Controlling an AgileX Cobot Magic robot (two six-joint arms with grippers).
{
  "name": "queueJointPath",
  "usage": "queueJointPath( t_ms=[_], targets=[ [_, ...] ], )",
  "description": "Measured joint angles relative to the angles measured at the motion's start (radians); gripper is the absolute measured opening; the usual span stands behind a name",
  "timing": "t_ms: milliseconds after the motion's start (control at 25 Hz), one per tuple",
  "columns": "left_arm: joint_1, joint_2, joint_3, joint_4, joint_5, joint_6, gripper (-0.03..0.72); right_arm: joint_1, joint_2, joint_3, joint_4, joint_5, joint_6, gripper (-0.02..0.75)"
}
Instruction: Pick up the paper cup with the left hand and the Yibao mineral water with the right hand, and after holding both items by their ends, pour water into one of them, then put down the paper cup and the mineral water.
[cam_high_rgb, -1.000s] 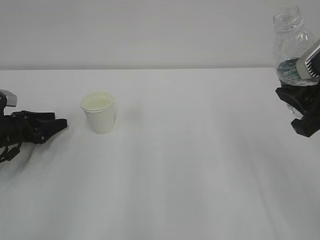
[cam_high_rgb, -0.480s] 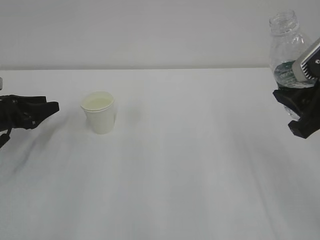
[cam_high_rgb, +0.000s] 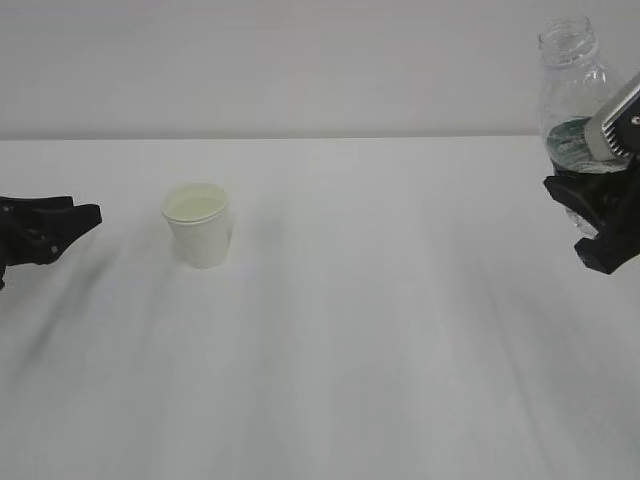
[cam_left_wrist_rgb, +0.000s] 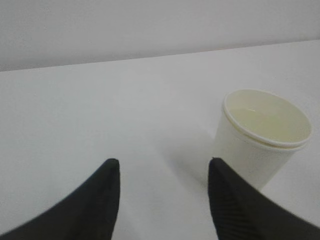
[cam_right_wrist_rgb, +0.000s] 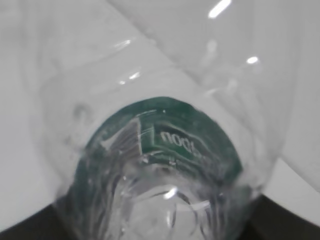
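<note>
Item one, the paper cup (cam_high_rgb: 200, 224): I found it standing upright on the white table (cam_high_rgb: 380, 330), left of centre, rim up, pale cream inside. In the left wrist view the same cup (cam_left_wrist_rgb: 260, 137) sat ahead and to the right of the fingers, touching neither.

Item two, the left pincer (cam_high_rgb: 70, 222): I saw it low over the table at the far left edge of the exterior view, pointing toward the cup and well apart from it. Its two black fingers (cam_left_wrist_rgb: 102, 200) stood parted with bare table between them, nothing held.

Item three, the Yibao mineral water (cam_high_rgb: 572, 95): I logged it upright at the right edge of the exterior view, lifted clear of the table, capless neck uppermost, dark green label band partly hidden behind the grey block of the arm. From the right wrist view I looked down along the clear ribbed bottle (cam_right_wrist_rgb: 155, 165) toward its base, green label with white lettering showing through the plastic.

Item four, the right pincer (cam_high_rgb: 600, 225): I recorded it clamped around the lower end of the bottle, carrying it.
</note>
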Motion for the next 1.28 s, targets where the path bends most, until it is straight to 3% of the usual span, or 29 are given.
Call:
queueJointPath(
  t_ms=[840, 1280],
  targets=[
    [0.000, -0.278, 0.295, -0.164, 0.000, 0.086, 0.376, 0.000, 0.000, 0.000, 0.009, -0.052, 0.024, 0.405],
    [0.000, -0.379, 0.460, -0.364, 0.000, 0.143, 0.351, 0.000, 0.025, 0.000, 0.104, -0.121, 0.032, 0.405]
  ],
)
